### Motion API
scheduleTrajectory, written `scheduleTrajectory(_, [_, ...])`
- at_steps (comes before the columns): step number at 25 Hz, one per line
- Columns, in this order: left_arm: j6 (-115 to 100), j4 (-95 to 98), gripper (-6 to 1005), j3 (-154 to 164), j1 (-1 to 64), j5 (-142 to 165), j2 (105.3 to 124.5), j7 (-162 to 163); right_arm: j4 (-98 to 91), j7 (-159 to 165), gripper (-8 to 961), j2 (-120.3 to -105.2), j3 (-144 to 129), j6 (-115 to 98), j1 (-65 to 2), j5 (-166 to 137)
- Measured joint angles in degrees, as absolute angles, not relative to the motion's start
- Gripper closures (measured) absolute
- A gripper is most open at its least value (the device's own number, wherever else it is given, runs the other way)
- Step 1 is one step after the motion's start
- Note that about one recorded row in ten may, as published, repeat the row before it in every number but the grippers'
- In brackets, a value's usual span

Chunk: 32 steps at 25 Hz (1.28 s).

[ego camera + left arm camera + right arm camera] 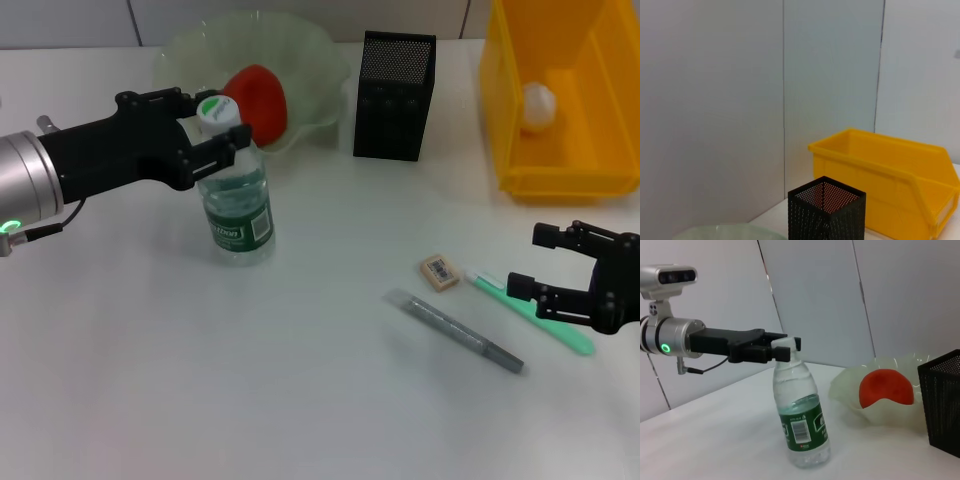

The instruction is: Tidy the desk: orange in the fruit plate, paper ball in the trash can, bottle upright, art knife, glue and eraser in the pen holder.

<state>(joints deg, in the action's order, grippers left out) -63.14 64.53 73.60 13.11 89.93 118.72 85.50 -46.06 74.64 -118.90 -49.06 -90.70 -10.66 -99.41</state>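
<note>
The bottle stands upright on the table, and my left gripper is opening around its neck just under the white-and-green cap. Behind it the orange lies in the fruit plate. The paper ball sits inside the trash can. The eraser, a slim green tool and a slim grey stick lie on the table; which is the art knife and which the glue I cannot tell. My right gripper hangs open over the green tool. The pen holder stands at the back.
The pen holder stands between the fruit plate and the trash can at the table's far edge. A pale wall rises behind the table.
</note>
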Motion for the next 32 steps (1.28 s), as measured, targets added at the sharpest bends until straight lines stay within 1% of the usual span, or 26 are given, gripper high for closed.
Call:
scheduleTrajectory(5, [-63.48, 65.54, 360, 73.51, 11.61, 86.85, 118.67, 82.0, -47.1, 76.61, 135, -118.92, -48.74, -90.7, -10.75, -99.41])
scheduleTrajectory(9, [-63.55, 68.5, 273, 72.22, 9.3, 85.69, 118.54, 80.99, -52.38, 84.62, 135, -118.43, -48.76, -91.02, -10.64, -99.49])
scheduleTrajectory(10, [-64.04, 70.96, 252, 71.06, 7.24, 85.37, 118.6, 80.66, -52.38, 84.62, 136, -118.43, -48.76, -91.02, -10.64, -99.49])
scheduleTrajectory(13, [-64.04, 70.96, 187, 71.06, 7.24, 85.37, 118.6, 80.66, -62.02, 94.12, 136, -118.27, -48.72, -93.4, -10.51, -102.52])
scheduleTrajectory(14, [-76.81, 70.69, 165, 70.94, 1.88, 80.27, 118.56, 71.23, -70.31, 102.88, 136, -118.15, -48.67, -95.26, -11.37, -106.44])
scheduleTrajectory(15, [-76.81, 70.69, 160, 70.94, 1.88, 80.27, 118.56, 71.23, -70.31, 102.88, 136, -118.15, -48.67, -95.26, -11.37, -106.44])
scheduleTrajectory(16, [-79.31, 68.83, 155, 71.45, 1.65, 79.76, 118.62, 68.82, -74.75, 108.7, 136, -118.01, -48.7, -96.22, -12.35, -109.29])
scheduleTrajectory(17, [-81.97, 65.43, 150, 72.69, 2.08, 79.71, 118.66, 65.7, -83.18, 119.23, 136, -117.53, -48.9, -98.69, -14.86, -115.24])
scheduleTrajectory(18, [-82.86, 63.54, 145, 73.56, 2.51, 79.68, 118.64, 64.15, -83.18, 119.23, 136, -117.53, -48.9, -98.69, -14.86, -115.24])
scheduleTrajectory(19, [-83.4, 61.17, 140, 74.74, 3.17, 79.73, 118.64, 62.76, -90.17, 129.31, 136, -116.73, -49.69, -102.83, -19.51, -123.61])
scheduleTrajectory(20, [-83.83, 58.05, 140, 76.19, 4.09, 79.72, 118.62, 60.81, -90.17, 129.31, 136, -116.73, -49.69, -102.83, -19.51, -123.61])
scheduleTrajectory(22, [-83.92, 56.27, 140, 76.93, 4.67, 79.66, 118.65, 59.64, -93.96, 137.47, 136, -116.26, -51.79, -107.7, -25.29, -132.64])
scheduleTrajectory(23, [-83.96, 51.25, 140, 78.18, 6.47, 79.49, 118.8, 56.75, -94.61, 140.12, 136, -116.25, -53.05, -109.69, -27.81, -136.66])
scheduleTrajectory(24, [-84.14, 43.8, 140, 78.81, 9.77, 78.62, 118.95, 53.1, -93.89, 143.11, 136, -117.16, -56.62, -112.36, -32.69, -145.85])
scheduleTrajectory(25, [-84.14, 43.8, 140, 78.81, 9.77, 78.62, 118.95, 53.1, -93.89, 143.11, 136, -117.16, -56.62, -112.36, -32.69, -145.85])
scheduleTrajectory(26, [-84.35, 40.38, 140, 78.88, 11.41, 77.83, 118.94, 51.56, -92.81, 143.37, 137, -118.03, -58.89, -112.74, -34.63, -150.69])
scheduleTrajectory(28, [-84.59, 36.32, 140, 78.89, 13.56, 77.07, 118.86, 50.43, -90.0, 143.5, 137, -119.12, -63.3, -111.24, -36.29, -155.79])
scheduleTrajectory(29, [-84.79, 34.04, 140, 78.68, 14.82, 76.82, 118.76, 49.92, -86.26, 144.5, 137, -119.38, -69.07, -108.14, -36.82, -158.22])
scheduleTrajectory(32, [-84.83, 33.91, 140, 78.61, 14.93, 76.77, 118.76, 49.73, -83.33, 145.53, 137, -119.37, -73.95, -104.52, -36.69, -158.45])
